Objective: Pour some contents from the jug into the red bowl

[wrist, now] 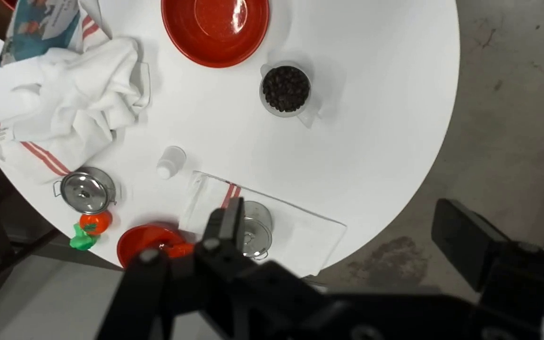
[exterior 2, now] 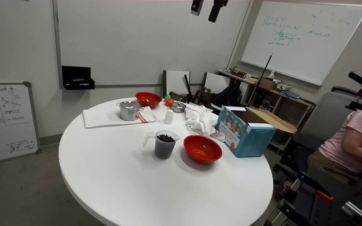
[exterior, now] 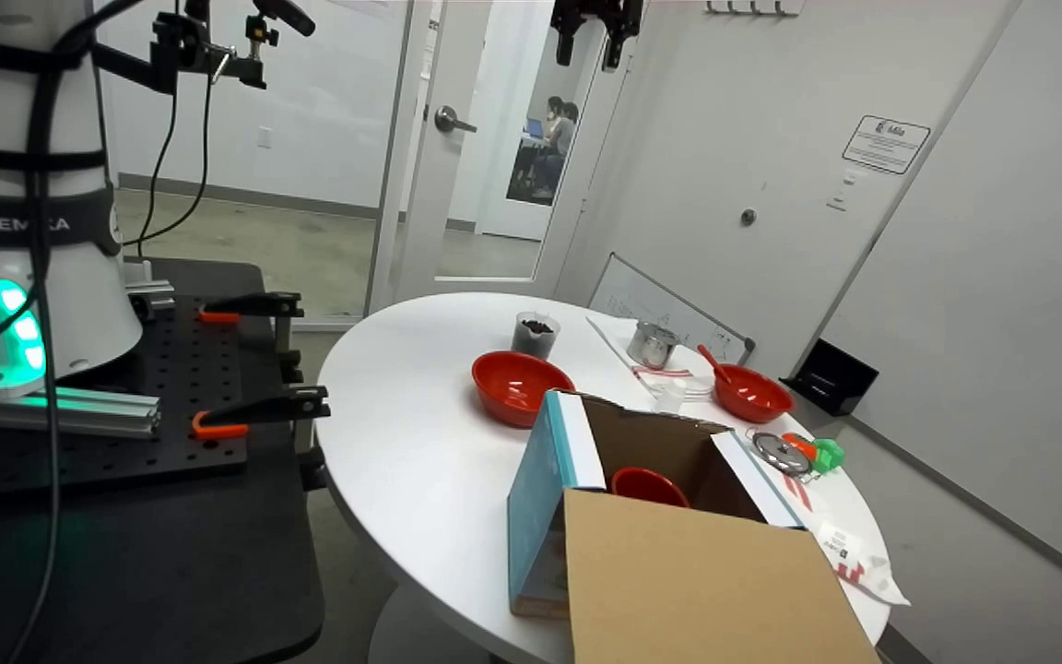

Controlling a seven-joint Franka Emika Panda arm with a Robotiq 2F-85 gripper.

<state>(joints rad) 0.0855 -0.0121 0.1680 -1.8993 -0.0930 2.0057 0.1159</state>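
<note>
"Has it got hold of the jug?"

"No. From here the gripper hangs high, its fingers spread wide with nothing between them. That clear jug stands upright near the edge of the table that faces the door, holding dark beans, by the look of them."

"And the bowl?"

"The plain red bowl, just beside it, farther in from that edge. Not the other bowl with the spoon, over at the whiteboard edge."

"How would you go about it?"

"Grasping comes first, I'd say. The handle points away from the red bowl and the spout faces it, so taking the handle should spare most turning. Come straight down, square up, squeeze gently; the jug's side may flex."

"Then the pour?"

"Lift it level, spout well over the bowl's middle, tip slowly. Beans tend to rush. Only some is wanted, so ease back early, and don't swing toward the box near the bowl."
</note>
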